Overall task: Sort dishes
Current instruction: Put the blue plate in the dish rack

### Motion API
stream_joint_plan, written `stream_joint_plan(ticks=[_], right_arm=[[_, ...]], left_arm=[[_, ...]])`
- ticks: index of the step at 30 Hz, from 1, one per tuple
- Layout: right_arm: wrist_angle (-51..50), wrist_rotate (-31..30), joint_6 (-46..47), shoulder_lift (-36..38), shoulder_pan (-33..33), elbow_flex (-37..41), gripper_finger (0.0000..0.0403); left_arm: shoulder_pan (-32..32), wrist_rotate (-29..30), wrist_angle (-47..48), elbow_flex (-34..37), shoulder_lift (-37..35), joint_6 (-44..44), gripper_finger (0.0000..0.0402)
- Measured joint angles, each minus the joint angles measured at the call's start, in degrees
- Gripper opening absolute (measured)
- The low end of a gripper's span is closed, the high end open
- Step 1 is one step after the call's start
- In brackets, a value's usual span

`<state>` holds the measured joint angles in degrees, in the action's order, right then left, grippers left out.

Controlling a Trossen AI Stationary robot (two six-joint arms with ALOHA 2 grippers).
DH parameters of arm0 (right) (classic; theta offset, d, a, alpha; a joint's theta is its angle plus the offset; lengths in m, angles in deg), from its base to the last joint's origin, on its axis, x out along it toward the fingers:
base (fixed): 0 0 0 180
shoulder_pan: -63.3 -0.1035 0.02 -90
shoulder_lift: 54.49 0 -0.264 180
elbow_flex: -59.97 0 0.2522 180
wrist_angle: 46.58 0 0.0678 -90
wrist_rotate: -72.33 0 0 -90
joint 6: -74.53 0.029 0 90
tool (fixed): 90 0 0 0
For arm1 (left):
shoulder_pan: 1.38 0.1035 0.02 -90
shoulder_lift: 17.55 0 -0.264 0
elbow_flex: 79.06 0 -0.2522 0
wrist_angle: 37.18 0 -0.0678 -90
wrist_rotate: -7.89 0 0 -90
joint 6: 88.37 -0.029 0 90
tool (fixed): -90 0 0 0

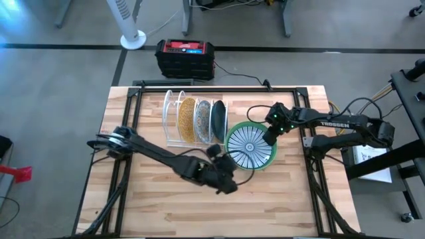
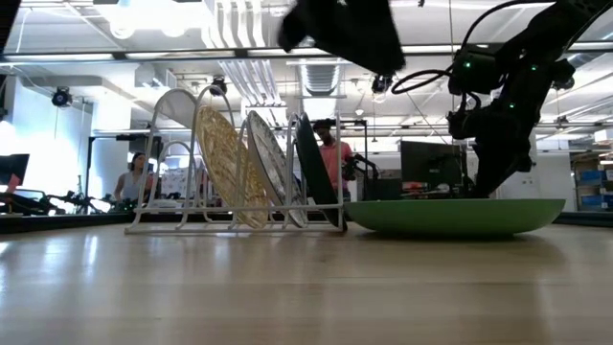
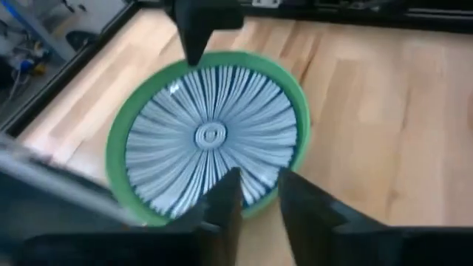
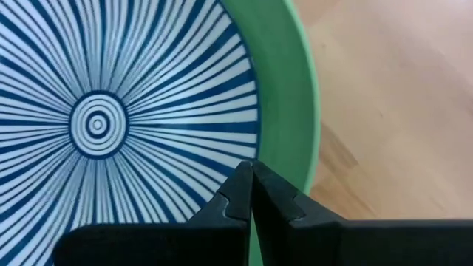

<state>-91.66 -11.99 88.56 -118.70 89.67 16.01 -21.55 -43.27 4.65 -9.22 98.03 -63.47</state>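
Bare pale wooden table [image 1: 166, 212] fills the foreground of the high view. Just above it, centre frame, the left gripper [image 1: 229, 180] hangs beside the lower-left rim of the round light green plate [image 1: 269, 157]; in its wrist view the two dark fingers [image 3: 225, 203] stand slightly apart above that rim, and whether they touch it cannot be told. Lying flat inside the green plate is a round white plate with blue radiating stripes [image 1: 249, 147], leaving only a green ring showing. At the stack's upper right edge, the right gripper [image 1: 269, 135] has its fingers pressed together, holding nothing, tips over the striped plate's edge. Farther back, upper centre, a white wire rack [image 1: 172, 119] holds upright a mustard-yellow speckled plate [image 1: 188, 121], a pale patterned plate [image 1: 201, 119] hard to make out, and a dark teal plate [image 1: 218, 119], each seen at a slant.
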Motion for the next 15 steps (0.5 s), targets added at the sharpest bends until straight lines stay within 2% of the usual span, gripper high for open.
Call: stream_joint_plan(ticks=[4, 8, 15], right_arm=[[-0.14, 0.74, -0.47, 0.02, 0.01, 0.04, 0.0017], [-0.49, 0.84, -0.22, 0.02, 0.01, 0.65, 0.0047], [-0.15, 0.82, 0.93, 0.04, 0.01, 1.01, 0.0106]], left_arm=[[3.24, -0.09, -1.68, -2.79, 4.63, -2.31, 0.001], [6.76, -1.52, -1.84, -5.64, 9.04, -1.92, 0.0004], [11.48, -8.75, 1.92, -12.77, 18.07, -3.13, 0.0]])
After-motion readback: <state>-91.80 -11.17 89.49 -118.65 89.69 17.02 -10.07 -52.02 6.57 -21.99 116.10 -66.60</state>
